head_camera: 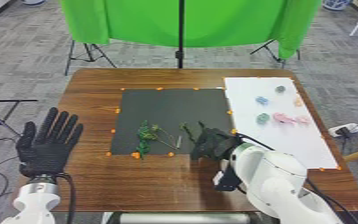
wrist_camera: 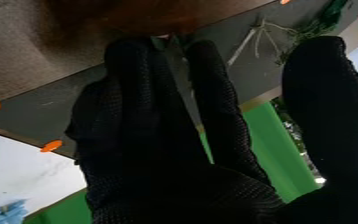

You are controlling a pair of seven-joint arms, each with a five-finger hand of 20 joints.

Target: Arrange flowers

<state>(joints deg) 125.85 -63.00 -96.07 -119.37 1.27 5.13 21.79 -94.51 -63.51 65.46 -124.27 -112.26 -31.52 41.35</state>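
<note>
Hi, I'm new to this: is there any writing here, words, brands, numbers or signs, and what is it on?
No text that I can read.
Black sheet: no lettering I can make out.
White sheet: none either.
Small pale patch by the robot's right wrist: possibly a label, but too small to read.

In the head view, the right hand [head_camera: 214, 144] is hiding part of the black mat [head_camera: 158, 107] and the cloth [head_camera: 229, 25] is running off the top; the right wrist view is cropping a blue flower [wrist_camera: 14, 212].
</note>
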